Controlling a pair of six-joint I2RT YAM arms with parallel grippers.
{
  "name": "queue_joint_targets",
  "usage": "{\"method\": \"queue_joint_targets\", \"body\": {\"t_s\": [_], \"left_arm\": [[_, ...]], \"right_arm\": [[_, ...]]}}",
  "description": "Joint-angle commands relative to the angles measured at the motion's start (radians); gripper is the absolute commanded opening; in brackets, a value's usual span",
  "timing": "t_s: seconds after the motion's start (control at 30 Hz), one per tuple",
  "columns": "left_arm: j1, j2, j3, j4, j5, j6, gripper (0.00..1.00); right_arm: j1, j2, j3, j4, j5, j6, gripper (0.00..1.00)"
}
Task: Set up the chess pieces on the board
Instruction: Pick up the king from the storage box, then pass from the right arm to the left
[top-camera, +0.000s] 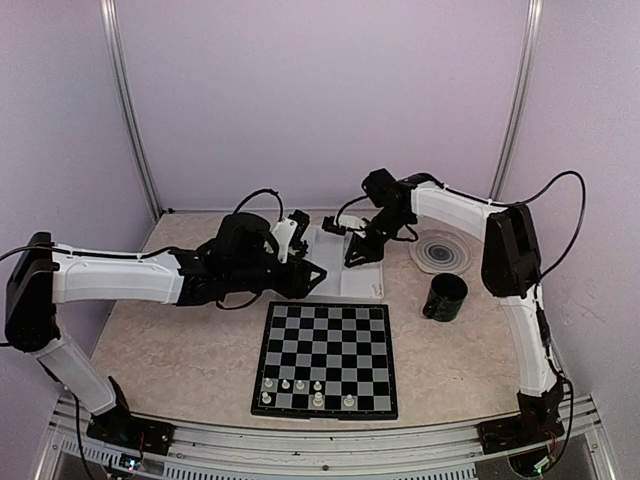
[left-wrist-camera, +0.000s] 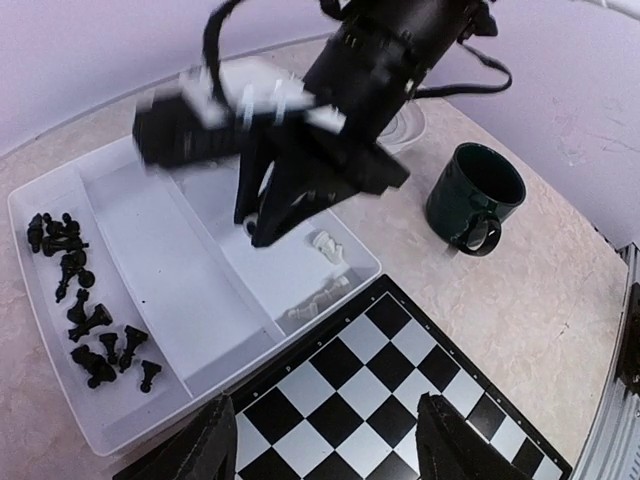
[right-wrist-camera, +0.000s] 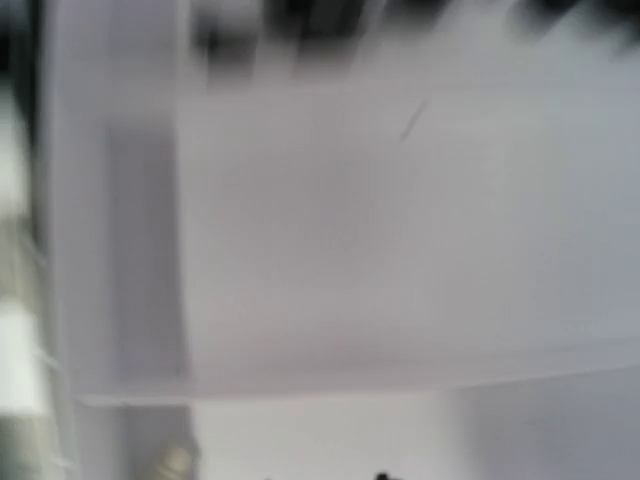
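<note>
L arm is stretched along far edge of board (top-camera: 330, 342), L gripper (top-camera: 316, 273) held open. R arm is bent down beyond same edge; R gripper (top-camera: 357, 258) pointed downward, grip unclear.

**No readable writing in any view**

No text, label, brand, number or sign can be read in the three views. The thin dark border of the board (top-camera: 330, 350) is too small in the top view, and cut off in the left wrist view, to tell whether it carries any marks. The right wrist view is too blurred to make out anything.
</note>
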Motion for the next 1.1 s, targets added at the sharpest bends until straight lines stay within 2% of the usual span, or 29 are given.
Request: {"method": "queue_joint_targets", "body": {"t_s": [0.0, 0.1, 0.17, 0.23, 0.4, 0.47, 0.6, 1.07], "left_arm": [[-0.024, -0.156, -0.168, 0.325, -0.101, 0.024, 0.61], [-0.053, -0.215, -0.222, 0.496, -0.193, 0.034, 0.60], [-0.080, -0.220, -0.248, 0.639, -0.282, 0.057, 0.60], [-0.120, -0.196, -0.259, 0.780, -0.366, 0.141, 0.60], [-0.204, -0.029, -0.170, 0.951, -0.482, 0.356, 0.61], [-0.226, 0.028, -0.134, 0.982, -0.498, 0.436, 0.60], [-0.255, 0.143, -0.057, 0.999, -0.581, 0.535, 0.59], [-0.258, 0.301, 0.066, 1.036, -0.618, 0.583, 0.55]], "right_arm": [[-0.095, -0.212, -0.076, 0.212, -0.386, 0.344, 0.00], [-0.148, -0.325, -0.269, 0.499, -0.618, 0.628, 0.00], [-0.166, -0.389, -0.413, 0.734, -0.709, 0.853, 0.00], [-0.175, -0.432, -0.555, 0.976, -0.778, 1.083, 0.00], [-0.176, -0.455, -0.779, 1.628, -0.840, 1.722, 0.00], [-0.174, -0.473, -0.850, 1.835, -0.799, 1.888, 0.00], [-0.151, -0.528, -0.891, 1.858, -0.732, 1.923, 0.00], [-0.072, -0.546, -0.891, 1.852, -0.703, 1.939, 0.00]]}}
